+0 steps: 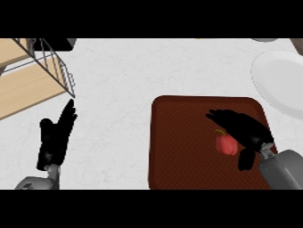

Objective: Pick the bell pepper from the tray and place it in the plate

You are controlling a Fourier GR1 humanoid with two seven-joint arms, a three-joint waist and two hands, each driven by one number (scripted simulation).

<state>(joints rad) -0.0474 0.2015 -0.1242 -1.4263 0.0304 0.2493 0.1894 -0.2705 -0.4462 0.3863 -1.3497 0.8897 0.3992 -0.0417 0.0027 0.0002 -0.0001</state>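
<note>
A small red bell pepper [226, 144] with a thin stem lies on the dark red tray [180, 142], right of its middle. My right hand [245, 129] hovers over it from the right, fingers spread past the pepper's top and thumb hanging down at its lower right; the fingers are not closed round it. The white plate [287, 84] sits at the upper right, beyond the tray's far right corner. My left hand [55, 136] rests open on the left of the counter, fingers straight and pointing away.
A wooden shelf with a wire rack [52, 67] stands at the upper left, just beyond my left fingertips. White counter [134, 80] lies between the rack and the tray. A small grey object [264, 39] shows at the top edge.
</note>
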